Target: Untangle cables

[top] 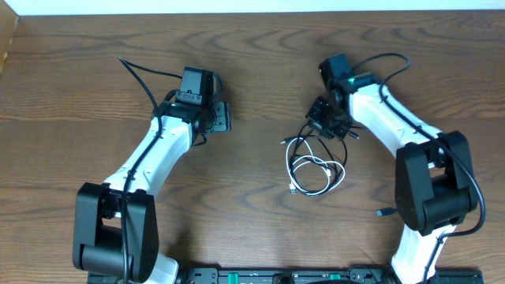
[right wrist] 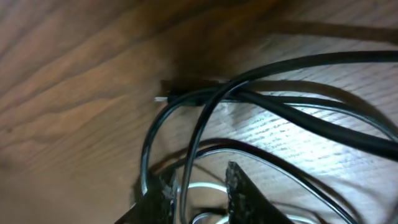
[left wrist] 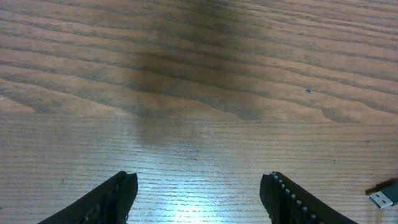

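The cables lie in a tangled heap right of centre: looped black cable (top: 293, 148) with the white cable (top: 317, 164) coiled inside it. My right gripper (top: 322, 121) is down at the top of the heap. In its wrist view the right gripper (right wrist: 198, 177) has its jaws drawn in narrow around one strand of the black cable (right wrist: 292, 115), and the white cable (right wrist: 205, 185) shows just beyond. A small plug (right wrist: 180, 94) lies farther off. My left gripper (top: 222, 118) hovers apart to the left, and the left gripper (left wrist: 199, 186) stands open over bare wood.
A black plug end (top: 384, 212) lies near the right arm's base. A small USB plug (left wrist: 382, 195) shows at the right edge of the left wrist view. A thick black arm wire (top: 140, 75) trails behind the left arm.
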### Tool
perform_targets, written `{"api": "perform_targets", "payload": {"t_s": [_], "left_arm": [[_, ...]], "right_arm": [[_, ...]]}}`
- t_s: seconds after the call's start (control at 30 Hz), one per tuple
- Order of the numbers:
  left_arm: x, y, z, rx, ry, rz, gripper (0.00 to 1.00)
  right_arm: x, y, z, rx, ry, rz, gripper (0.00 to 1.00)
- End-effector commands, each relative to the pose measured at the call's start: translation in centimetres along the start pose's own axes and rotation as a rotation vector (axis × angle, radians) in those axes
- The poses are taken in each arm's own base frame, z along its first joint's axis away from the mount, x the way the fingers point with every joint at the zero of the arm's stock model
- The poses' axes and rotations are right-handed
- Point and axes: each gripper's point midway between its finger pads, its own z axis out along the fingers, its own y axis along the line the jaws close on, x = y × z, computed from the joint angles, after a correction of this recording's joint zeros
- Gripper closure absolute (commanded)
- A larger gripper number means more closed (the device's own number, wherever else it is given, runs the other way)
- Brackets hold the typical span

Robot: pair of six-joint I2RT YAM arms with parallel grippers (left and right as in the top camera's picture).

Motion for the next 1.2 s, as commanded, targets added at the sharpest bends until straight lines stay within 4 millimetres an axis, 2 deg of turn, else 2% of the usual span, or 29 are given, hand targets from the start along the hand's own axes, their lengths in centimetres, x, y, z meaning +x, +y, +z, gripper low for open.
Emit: {"api": "perform_targets", "payload": {"t_s": [0.0, 0.1, 0.13, 0.17, 0.23, 0.3, 0.33, 0.4, 0.53, 0.67, 0.7, 0.83, 0.9, 0.97, 1.07, 1.13, 1.17], "left_arm": [[-0.3, 0.3, 0.0, -0.013, -0.005, -0.001, 0.32], [-0.3, 0.3, 0.0, -0.013, -0.005, -0.001, 0.32], [-0.3, 0.3, 0.0, -0.013, -0.005, -0.001, 0.32], [-0.3, 0.3, 0.0, -0.013, -0.005, -0.001, 0.32], [-0.3, 0.3, 0.0, -0.013, -0.006, -0.001, 0.32], [-0.3, 0.3, 0.0, -0.013, -0.006, -0.001, 0.32], [-0.3, 0.3, 0.0, -0.013, -0.006, -0.001, 0.32], [-0.3, 0.3, 0.0, -0.013, -0.006, -0.001, 0.32], [-0.3, 0.3, 0.0, -0.013, -0.005, -0.001, 0.32], [-0.3, 0.3, 0.0, -0.013, -0.005, -0.001, 0.32], [-0.3, 0.3, 0.0, -0.013, -0.005, -0.001, 0.32], [-0.3, 0.3, 0.0, -0.013, -0.005, -0.001, 0.32], [-0.3, 0.3, 0.0, -0.013, -0.005, -0.001, 0.32], [-0.3, 0.3, 0.0, -0.013, -0.005, -0.001, 0.32], [-0.1, 0.3, 0.0, -0.015, 0.002, -0.001, 0.32], [0.2, 0.4, 0.0, -0.018, 0.013, -0.004, 0.32], [0.3, 0.4, 0.0, -0.019, 0.017, -0.026, 0.32]], "right_arm": [[0.1, -0.5, 1.4, 0.016, -0.038, 0.044, 0.82], [-1.0, -0.3, 1.7, 0.004, -0.1, 0.036, 0.98], [-1.4, -0.2, 1.7, 0.003, -0.121, 0.032, 0.99], [-2.3, 0.9, 1.5, -0.037, -0.158, -0.039, 0.99], [-2.8, 3.9, 1.0, -0.154, -0.177, -0.183, 0.99], [-2.3, 7.8, -0.3, -0.328, -0.159, -0.355, 0.99], [-1.2, 11.7, -2.5, -0.512, -0.143, -0.529, 0.99], [-1.4, 13.3, -4.0, -0.563, -0.173, -0.586, 0.99], [-2.3, 14.1, -5.5, -0.554, -0.245, -0.663, 0.99], [-3.7, 11.7, -4.8, -0.397, -0.297, -0.626, 0.99], [-3.8, 11.4, -4.7, -0.372, -0.314, -0.674, 0.99], [-2.0, 13.4, -5.5, -0.477, -0.342, -1.056, 0.99], [-2.3, 14.4, -6.2, -0.504, -0.399, -1.127, 0.99], [-2.8, 15.6, -7.2, -0.541, -0.464, -1.143, 0.99], [-1.7, 17.3, -8.4, -0.658, -0.47, -1.178, 0.99], [-1.5, 17.3, -8.5, -0.682, -0.421, -1.071, 0.99], [-1.6, 16.8, -8.0, -0.672, -0.372, -0.963, 0.99]]}}
